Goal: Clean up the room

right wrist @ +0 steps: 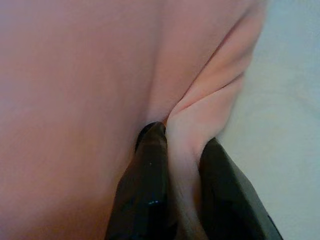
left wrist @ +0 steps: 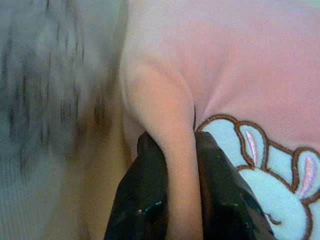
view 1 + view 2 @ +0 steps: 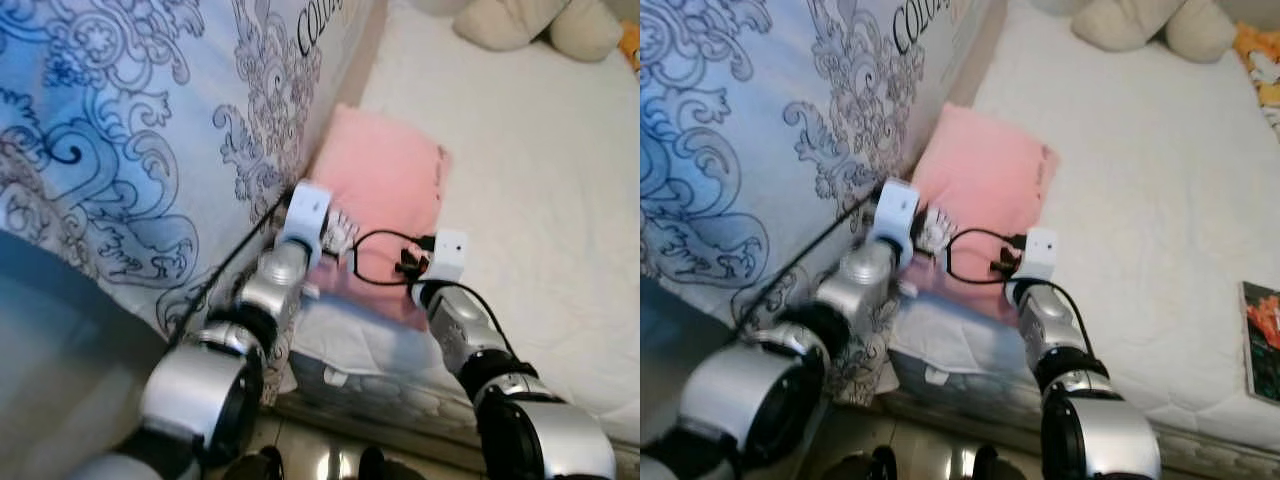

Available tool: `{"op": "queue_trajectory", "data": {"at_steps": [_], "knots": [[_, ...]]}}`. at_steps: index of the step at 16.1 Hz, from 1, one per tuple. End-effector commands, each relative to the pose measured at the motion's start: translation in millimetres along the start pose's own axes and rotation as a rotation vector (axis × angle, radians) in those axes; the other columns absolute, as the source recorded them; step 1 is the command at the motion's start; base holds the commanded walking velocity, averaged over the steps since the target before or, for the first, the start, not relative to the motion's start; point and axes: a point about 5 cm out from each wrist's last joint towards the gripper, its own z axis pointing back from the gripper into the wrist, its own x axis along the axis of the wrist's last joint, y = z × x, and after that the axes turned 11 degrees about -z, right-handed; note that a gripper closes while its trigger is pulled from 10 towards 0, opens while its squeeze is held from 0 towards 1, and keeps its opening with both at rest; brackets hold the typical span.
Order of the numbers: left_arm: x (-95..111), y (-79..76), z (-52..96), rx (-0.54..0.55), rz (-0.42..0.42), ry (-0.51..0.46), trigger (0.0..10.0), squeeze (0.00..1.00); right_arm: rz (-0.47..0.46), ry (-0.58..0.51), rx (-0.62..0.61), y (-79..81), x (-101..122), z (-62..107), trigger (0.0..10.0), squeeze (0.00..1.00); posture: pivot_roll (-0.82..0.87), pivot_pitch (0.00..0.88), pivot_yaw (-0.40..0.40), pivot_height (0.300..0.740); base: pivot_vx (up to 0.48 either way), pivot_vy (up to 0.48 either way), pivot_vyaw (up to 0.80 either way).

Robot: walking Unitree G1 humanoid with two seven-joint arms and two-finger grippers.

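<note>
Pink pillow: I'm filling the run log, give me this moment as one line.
left gripper: shut on pink pillow | right gripper: shut on pink pillow | pillow on bed, beside blue quilt

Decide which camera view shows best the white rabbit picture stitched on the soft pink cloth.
The left wrist view: the white rabbit picture on the soft pink cloth appears large, with brown outlines and pink ears, beside the left gripper. Both eye views show it small near that wrist. The right wrist view shows plain pink cloth pinched by the right gripper.

A white quilted bed (image 3: 1160, 250) carries a pink pillow, a blue-and-white patterned duvet (image 3: 750, 130), cream plush toys (image 3: 1140, 25) and a dark-covered book (image 3: 1262, 340) near its edge.
</note>
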Motion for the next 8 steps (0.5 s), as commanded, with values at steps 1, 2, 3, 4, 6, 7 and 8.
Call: {"op": "queue_trajectory", "data": {"at_steps": [1,2,3,4,6,7,8], "knots": [[19.5,-1.9,-4.2,-0.032,-0.03,-0.071,10.0,1.0,-0.017,0.083,-0.023,-4.6,-20.8,4.3,10.0,1.0,0.07,0.3,-0.013,0.74,0.0,0.0,0.0],[22.0,-5.2,-4.9,-0.05,0.0,-0.073,10.0,1.0,-0.027,0.089,-0.037,-8.4,-22.6,5.5,10.0,1.0,0.07,0.297,-0.014,0.74,0.0,0.0,0.0],[22.2,-6.9,-4.9,-0.06,0.011,-0.071,10.0,1.0,-0.048,0.088,-0.042,-10.0,-21.4,5.5,10.0,1.0,0.07,0.29,-0.018,0.74,0.0,0.0,0.0],[18.8,-10.8,-4.2,-0.065,0.093,-0.058,10.0,1.0,-0.012,0.074,-0.022,-10.6,-14.9,4.6,10.0,1.0,0.06,0.28,-0.014,0.74,0.0,0.0,0.0],[14.4,-24.9,-2.2,-0.099,0.208,-0.043,10.0,1.0,0.095,0.058,-0.002,-12.7,-6.9,4.2,10.0,1.0,0.05,0.271,-0.021,0.74,0.0,0.0,0.0],[13.5,-33.2,-0.9,-0.125,0.212,-0.045,10.0,1.0,0.13,0.049,-0.001,-13.6,-3.2,3.9,10.0,1.0,0.05,0.265,-0.023,0.74,0.0,0.0,0.0],[12.7,-42.2,0.5,-0.157,0.212,-0.045,10.0,1.0,0.165,0.039,0.002,-14.3,1.9,3.2,10.0,1.0,0.05,0.254,-0.025,0.74,0.0,0.0,0.0]]}}
